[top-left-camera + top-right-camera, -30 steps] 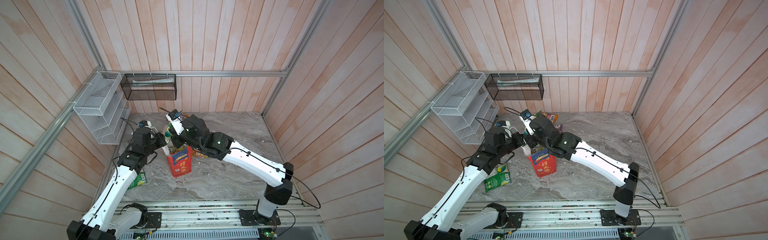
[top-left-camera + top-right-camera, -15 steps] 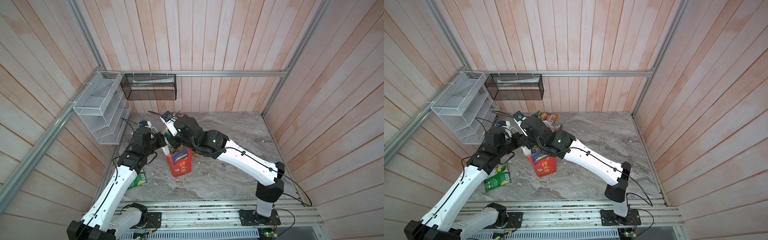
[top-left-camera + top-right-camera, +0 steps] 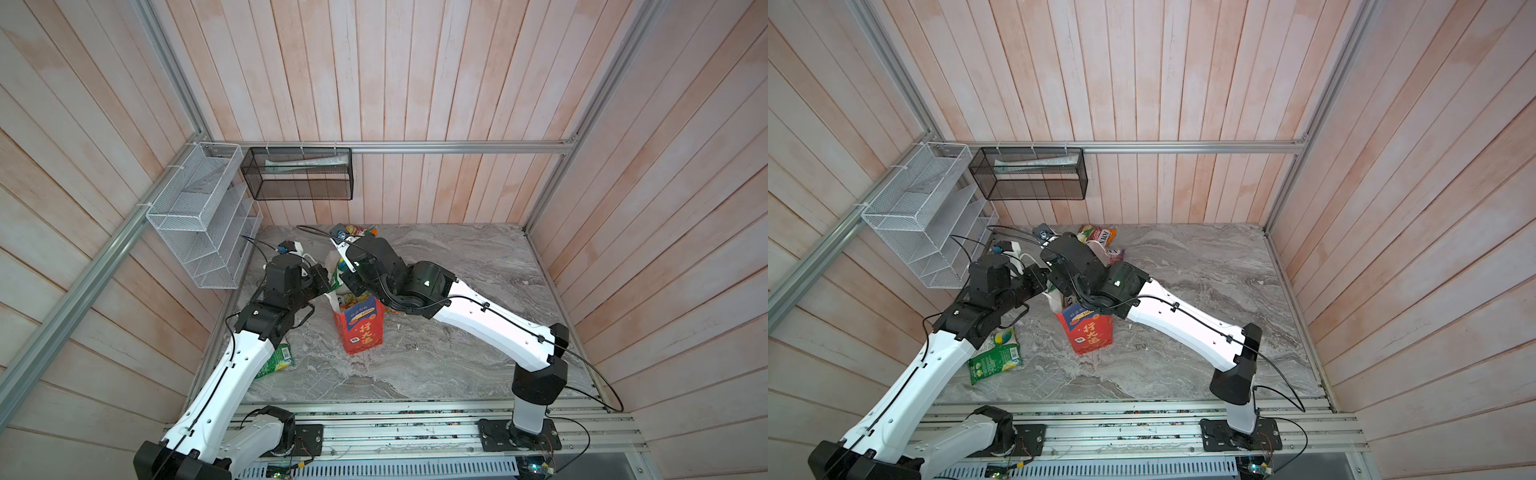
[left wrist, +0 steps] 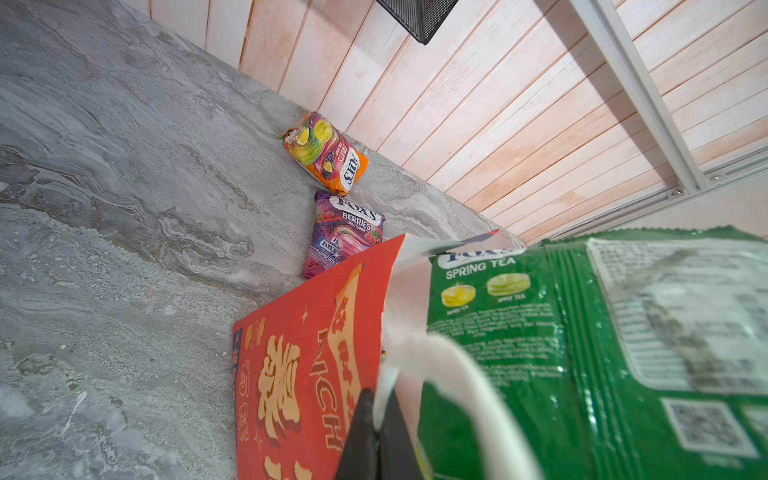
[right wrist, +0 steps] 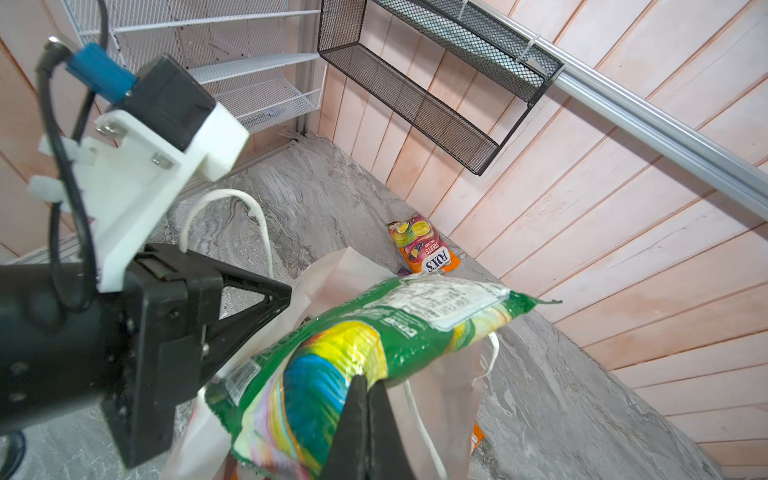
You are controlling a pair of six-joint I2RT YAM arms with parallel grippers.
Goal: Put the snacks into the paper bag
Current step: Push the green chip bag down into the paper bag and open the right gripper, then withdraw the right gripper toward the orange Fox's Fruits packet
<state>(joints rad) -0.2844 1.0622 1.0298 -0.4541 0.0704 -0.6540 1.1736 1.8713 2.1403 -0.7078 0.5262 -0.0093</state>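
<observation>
Two grippers, both shut, both busy at the one bag. The right gripper [image 5: 360,382] has its jaws pinched on the edge of a green packet [image 5: 374,328], and the packet's back reads FOX'S, SPRING TEA, above a white block of small print and a QR code. The left gripper [image 4: 368,397] is nipped on the white rim of the paper bag [image 4: 299,365], right by a cord handle [image 4: 457,365], holding the mouth open.

Here's what it turns on: the mouth lies below the packet, but the packet's long axis runs roughly level across that opening rather than pointing down into it. My read is that the right arm has to tip it end-first or lower it, while the left simply holds.

The bag stands upright mid-table [image 3: 457,270] in both top views, red with a blue panel and gold Chinese characters. At the far edge wait an orange FOX'S FRUITS packet [image 4: 326,153] and, just beside it, a purple FOX'S BERRIES OVAL CANDY packet [image 4: 345,232]. A second green packet [image 3: 994,353] lies by the left arm.
</observation>
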